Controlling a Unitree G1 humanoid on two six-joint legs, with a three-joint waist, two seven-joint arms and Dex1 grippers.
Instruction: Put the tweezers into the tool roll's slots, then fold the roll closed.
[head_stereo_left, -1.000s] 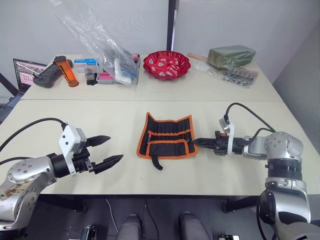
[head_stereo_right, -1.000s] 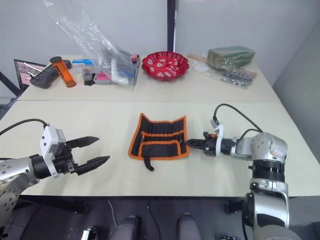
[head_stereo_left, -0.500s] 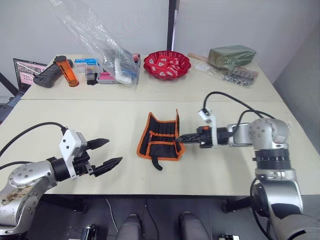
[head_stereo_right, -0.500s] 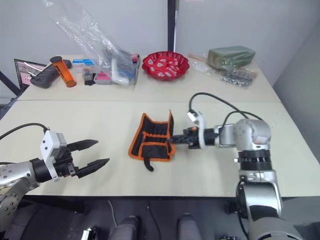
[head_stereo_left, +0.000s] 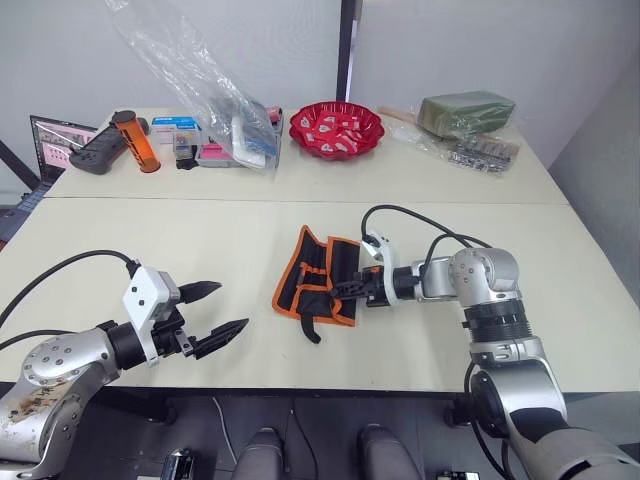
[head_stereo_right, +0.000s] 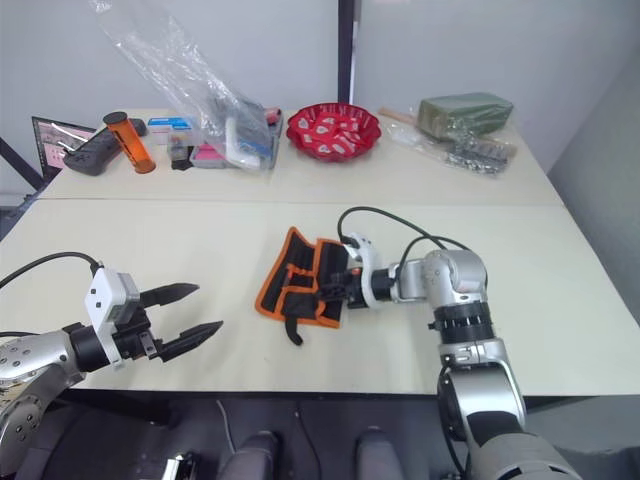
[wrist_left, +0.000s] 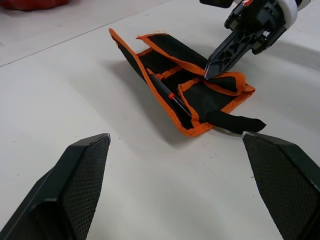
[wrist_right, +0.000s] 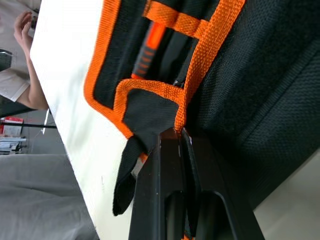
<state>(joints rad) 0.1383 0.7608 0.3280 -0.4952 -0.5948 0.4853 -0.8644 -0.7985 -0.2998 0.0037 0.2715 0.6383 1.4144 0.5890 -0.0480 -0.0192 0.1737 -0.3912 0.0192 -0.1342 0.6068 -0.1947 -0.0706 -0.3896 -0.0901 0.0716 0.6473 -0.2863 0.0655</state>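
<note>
Bare table (head_stereo_left: 240, 245) lay open between the left gripper (head_stereo_left: 218, 312) and the tool roll (head_stereo_left: 318, 278), while the right gripper (head_stereo_left: 345, 289), pinched on the roll's right flap, blocked approach from that side.

Counted: one tool roll (head_stereo_left: 318, 280) at right end effector (head_stereo_left: 350, 290); one red bowl (head_stereo_left: 336, 129), one orange cylinder (head_stereo_left: 135, 141), one clear plastic bag (head_stereo_left: 195, 85) well beyond it.

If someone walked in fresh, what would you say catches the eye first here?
The black tool roll with orange trim, mid-table, half folded, with the right gripper pinching its raised right flap. Next, the left gripper hovering open at the table's near left edge, and the bright red bowl at the far side.
</note>
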